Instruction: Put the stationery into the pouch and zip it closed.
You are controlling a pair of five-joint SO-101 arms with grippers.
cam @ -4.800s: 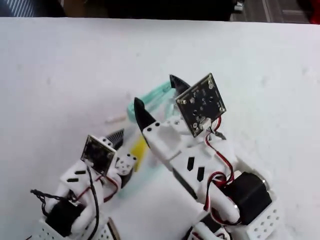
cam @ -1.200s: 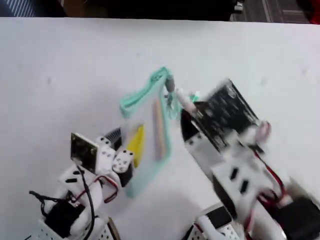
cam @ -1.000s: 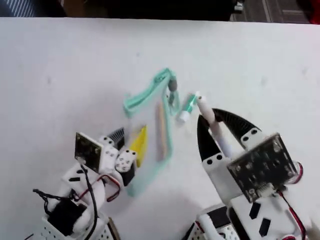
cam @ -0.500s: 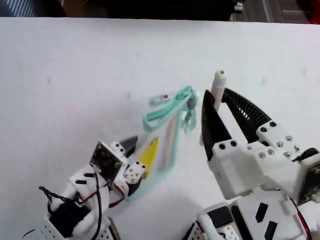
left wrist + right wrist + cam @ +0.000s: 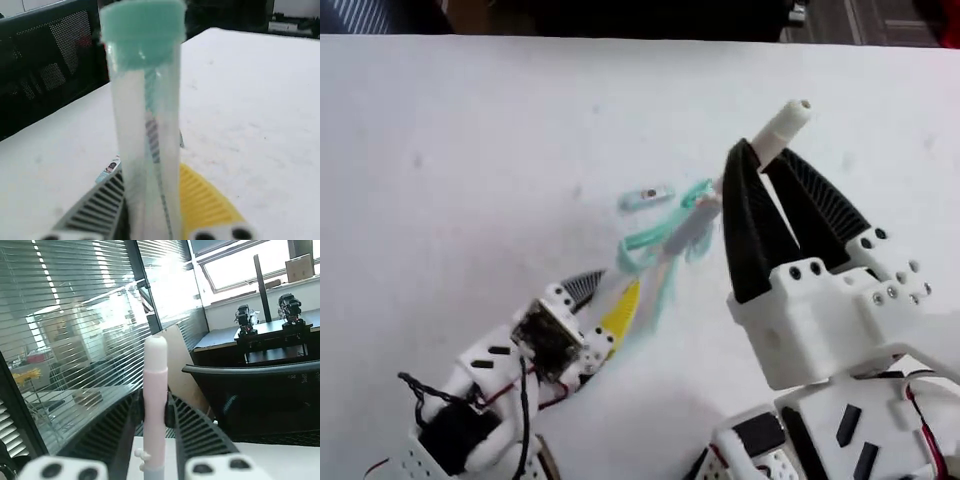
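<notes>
**Pen in the right end effector, pouch in the left**

High view: your left end effector (image 5: 602, 297) is clenched on the lower end of the clear plastic pouch with the teal zip edge (image 5: 665, 235). A grey finger is on one side of the pouch and a yellow one on the other. The pouch slants away from it towards the right arm and looks blurred here. Your right end effector (image 5: 763, 160) has its black fingers closed around a pale, whitish-pink pen (image 5: 788, 115). The pen's tip juts out past the fingertips over the white counter (image 5: 470, 130). A small pale oblong piece (image 5: 647, 197) lies on the counter just beside the pouch's top.

Left wrist view: you see the pouch (image 5: 147, 125) standing up between the fingers of the left end effector (image 5: 152, 200), teal band at the far end. The small oblong piece (image 5: 108, 169) rests on the counter (image 5: 250, 100) behind the grey finger.

Right wrist view: the pen (image 5: 155, 365) is pinched upright in the right end effector (image 5: 155, 400).
</notes>
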